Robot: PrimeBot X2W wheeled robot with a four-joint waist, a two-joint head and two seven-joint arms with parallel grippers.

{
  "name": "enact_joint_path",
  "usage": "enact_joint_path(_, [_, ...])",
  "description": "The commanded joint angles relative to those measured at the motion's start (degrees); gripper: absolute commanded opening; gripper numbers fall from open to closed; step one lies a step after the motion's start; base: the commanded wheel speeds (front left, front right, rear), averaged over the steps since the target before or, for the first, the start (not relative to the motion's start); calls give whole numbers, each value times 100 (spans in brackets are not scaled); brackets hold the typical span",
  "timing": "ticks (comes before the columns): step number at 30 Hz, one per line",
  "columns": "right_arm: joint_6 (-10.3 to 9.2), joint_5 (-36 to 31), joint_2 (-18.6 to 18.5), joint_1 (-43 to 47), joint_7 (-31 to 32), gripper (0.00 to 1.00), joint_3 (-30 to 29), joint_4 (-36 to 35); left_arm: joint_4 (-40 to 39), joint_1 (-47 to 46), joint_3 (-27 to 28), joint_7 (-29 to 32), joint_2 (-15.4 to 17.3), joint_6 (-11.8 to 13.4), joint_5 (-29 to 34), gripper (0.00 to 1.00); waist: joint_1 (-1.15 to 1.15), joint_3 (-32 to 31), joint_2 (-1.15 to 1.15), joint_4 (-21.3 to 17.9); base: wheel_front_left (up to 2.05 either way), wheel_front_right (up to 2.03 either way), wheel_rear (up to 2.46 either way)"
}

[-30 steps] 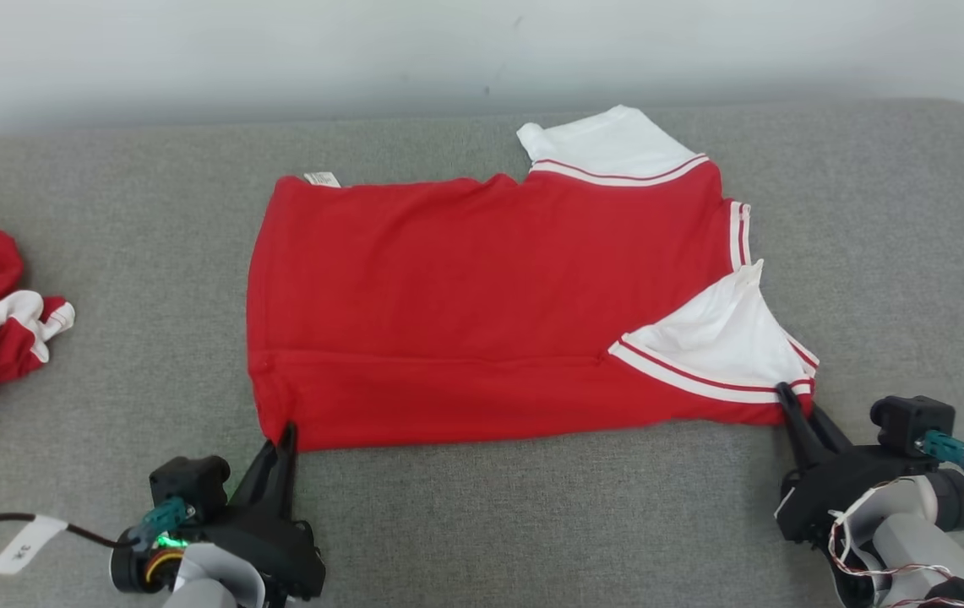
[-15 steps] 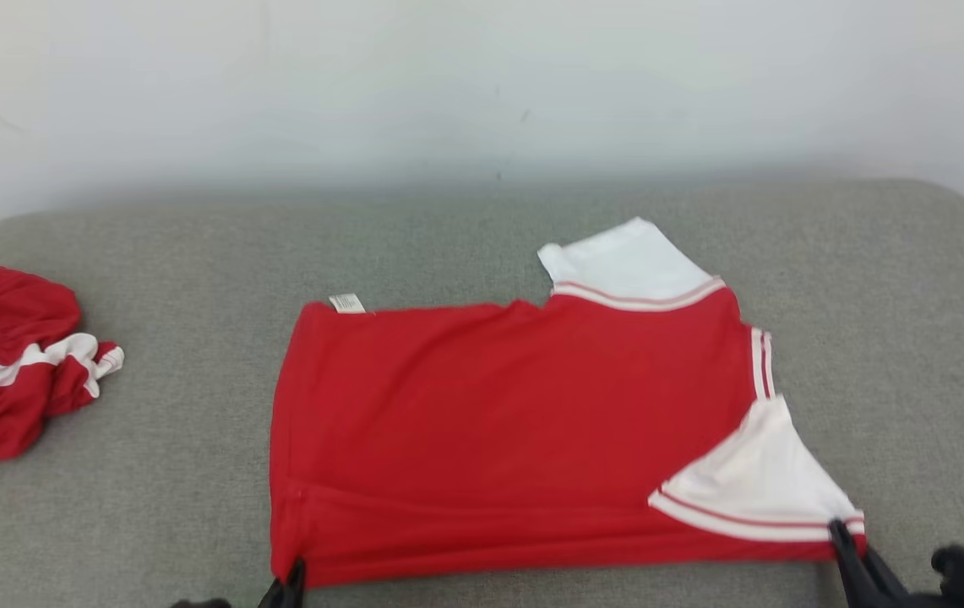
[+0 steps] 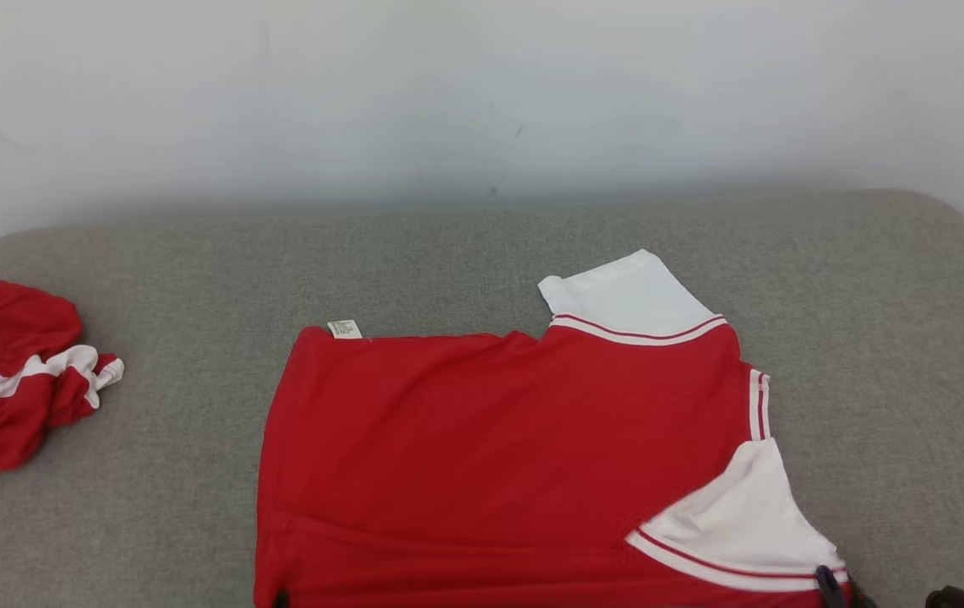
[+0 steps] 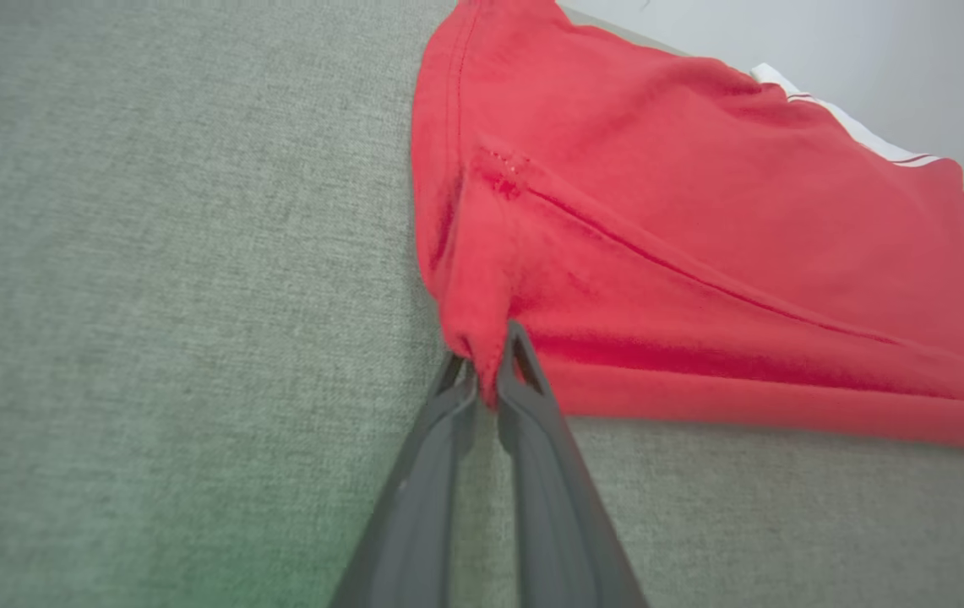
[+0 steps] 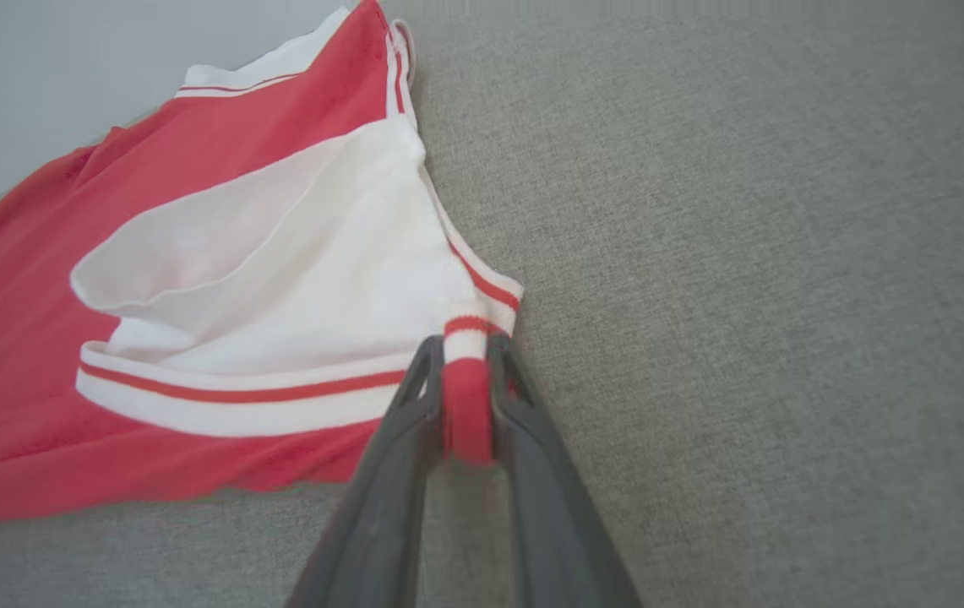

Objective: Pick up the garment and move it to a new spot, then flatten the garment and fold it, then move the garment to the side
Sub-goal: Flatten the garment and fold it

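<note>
The garment (image 3: 498, 456), a red shirt with white sleeves and striped trim, lies spread and folded lengthwise on the grey cushion (image 3: 448, 253). In the left wrist view my left gripper (image 4: 488, 376) is shut on the garment's (image 4: 701, 219) near red hem corner, pinching a small bunch of cloth. Over in the right wrist view my right gripper (image 5: 465, 380) has the striped cuff corner of the garment (image 5: 236, 279) between its two fingers, which press it from both sides. The head view catches just the fingertips of both grippers at the bottom edge.
A second red and white garment (image 3: 8, 371) lies crumpled at the cushion's far left. A pale wall (image 3: 482, 101) rises behind the cushion. Bare grey fabric (image 3: 895, 355) stretches to the right of the shirt and behind it.
The head camera has tilted up and my grippers have drawn the shirt toward the near edge, so it sits lower in the picture and both grippers have slid almost off the bottom edge. The shirt's shape looks unchanged.
</note>
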Motion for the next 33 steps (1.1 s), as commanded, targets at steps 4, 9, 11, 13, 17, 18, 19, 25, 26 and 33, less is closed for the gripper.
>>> enact_joint_path(4, [-15,-134,96,82,1,100,-139,-119,-68,45,135,-18,-40,16,93,100,0,-70,0,49,0,0,0])
enact_joint_path(9, [-15,-314,148,85,-187,100,-266,-435,-503,191,489,-18,-98,16,301,100,0,-132,0,105,0,0,0])
enact_joint_path(11, [-15,-396,190,51,-307,100,-273,-591,-801,245,697,-19,-125,15,444,100,0,-142,0,129,0,0,0])
enact_joint_path(13, [-15,-487,229,25,-426,100,-266,-716,-1142,341,895,-18,-161,16,680,100,0,-148,0,155,0,0,0])
enact_joint_path(17, [-15,-691,391,0,-650,100,-267,-839,-1789,515,1189,-18,-244,46,1298,100,0,-156,0,211,0,0,0])
enact_joint_path(18, [-15,-691,391,0,-650,100,-267,-839,-1789,515,1189,-18,-244,46,1298,100,0,-156,0,211,0,0,0])
enact_joint_path(19, [-15,-724,453,-16,-695,100,-268,-880,-1940,560,1227,-18,-270,56,1486,100,0,-158,0,222,0,0,0])
enact_joint_path(25, [-15,-1065,665,85,-791,100,-246,-1179,-2545,811,1418,-18,-418,76,2093,100,0,-149,0,298,0,0,0])
enact_joint_path(26, [-15,-1130,719,133,-791,100,-266,-1253,-2585,842,1431,-18,-440,76,2123,100,0,-146,0,307,0,0,0])
enact_joint_path(33, [-15,-1456,932,281,-792,100,-287,-1425,-2388,846,1399,-18,-493,79,2343,100,0,-89,0,323,0,0,0])
